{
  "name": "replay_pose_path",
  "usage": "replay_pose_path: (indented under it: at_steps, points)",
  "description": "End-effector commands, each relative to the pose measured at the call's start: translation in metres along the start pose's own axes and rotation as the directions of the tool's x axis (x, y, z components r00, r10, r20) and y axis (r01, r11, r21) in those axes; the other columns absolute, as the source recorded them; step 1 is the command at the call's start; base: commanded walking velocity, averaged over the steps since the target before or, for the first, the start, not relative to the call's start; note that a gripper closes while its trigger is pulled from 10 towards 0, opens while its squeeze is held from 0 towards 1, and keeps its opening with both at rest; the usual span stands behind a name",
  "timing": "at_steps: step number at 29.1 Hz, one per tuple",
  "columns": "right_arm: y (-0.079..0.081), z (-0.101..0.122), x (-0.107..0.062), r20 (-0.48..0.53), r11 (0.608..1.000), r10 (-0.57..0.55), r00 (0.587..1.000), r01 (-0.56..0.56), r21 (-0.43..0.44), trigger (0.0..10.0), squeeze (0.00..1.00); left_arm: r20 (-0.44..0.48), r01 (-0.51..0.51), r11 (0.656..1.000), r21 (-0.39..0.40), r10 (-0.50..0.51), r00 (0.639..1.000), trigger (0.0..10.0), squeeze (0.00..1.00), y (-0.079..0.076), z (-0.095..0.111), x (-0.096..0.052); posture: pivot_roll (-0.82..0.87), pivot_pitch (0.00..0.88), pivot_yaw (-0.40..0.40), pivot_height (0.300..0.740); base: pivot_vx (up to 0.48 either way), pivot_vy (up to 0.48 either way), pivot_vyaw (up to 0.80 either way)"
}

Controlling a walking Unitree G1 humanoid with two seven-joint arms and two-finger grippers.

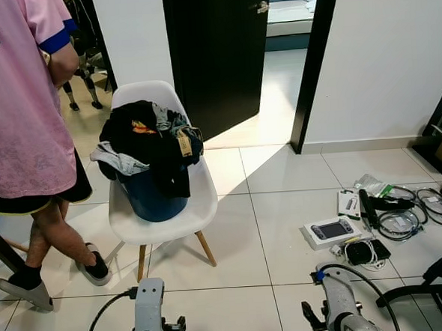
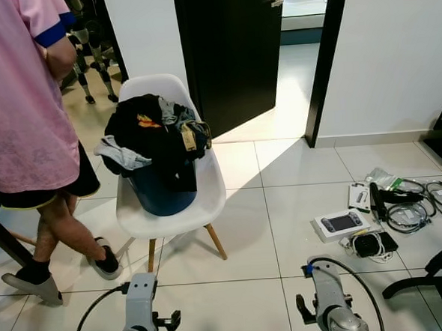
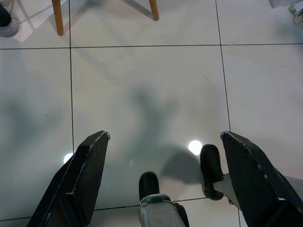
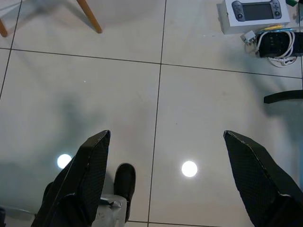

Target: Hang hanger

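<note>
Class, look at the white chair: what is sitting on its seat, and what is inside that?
On the white chair sits a blue bucket, heaped with dark clothes that spill over its rim. Whatever lies deeper inside, a hanger included, is covered by the clothes.

Below the spread black fingers (image 3: 80,179) of the left gripper (image 3: 163,177) lies bare white tile floor (image 3: 151,94). Ahead of them stand the wooden legs (image 3: 57,19) of the white plastic chair (image 1: 201,204). Beside the right gripper's fingers (image 4: 255,179), boxes and cables (image 1: 374,220) clutter the floor.
</note>
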State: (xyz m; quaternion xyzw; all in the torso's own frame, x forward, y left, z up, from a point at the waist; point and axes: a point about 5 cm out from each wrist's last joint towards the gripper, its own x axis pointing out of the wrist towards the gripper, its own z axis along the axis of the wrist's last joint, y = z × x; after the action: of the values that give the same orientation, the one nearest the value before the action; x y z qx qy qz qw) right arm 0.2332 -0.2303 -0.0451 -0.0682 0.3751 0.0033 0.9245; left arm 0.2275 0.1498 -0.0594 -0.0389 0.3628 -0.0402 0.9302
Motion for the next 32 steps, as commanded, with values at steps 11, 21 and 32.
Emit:
replay_pose_path:
  at_steps: [11, 21, 32]
  points:
    - [0.0007, 0.0014, 0.0004, 0.004, 1.0, 0.002, 1.0, -0.002, -0.009, 10.0, 0.0, -0.005, 0.001, 1.0, -0.001, -0.001, 1.0, 10.0, 0.0, 0.001, -0.0008, -0.0002, -0.01, 0.0, -0.007, 0.74, 0.0, 0.0, 0.0]
    - [0.0009, 0.0008, 0.0006, -0.007, 1.0, 0.0, 1.0, 0.0, -0.014, 10.0, 0.0, 0.011, 0.009, 1.0, -0.019, -0.008, 1.0, 10.0, 0.0, 0.0009, 0.0005, -0.0003, -0.01, 0.0, -0.006, 0.74, 0.0, 0.0, 0.0]
    - [-0.002, -0.0004, -0.0004, 0.008, 0.999, -0.04, 0.999, 0.04, 0.017, 10.0, 0.0, 0.115, -0.008, 0.984, -0.177, 0.029, 0.993, 10.0, 0.0, -0.0001, 0.004, -0.0023, -0.03, 0.0, -0.011, 0.74, 0.0, 0.0, -0.77]
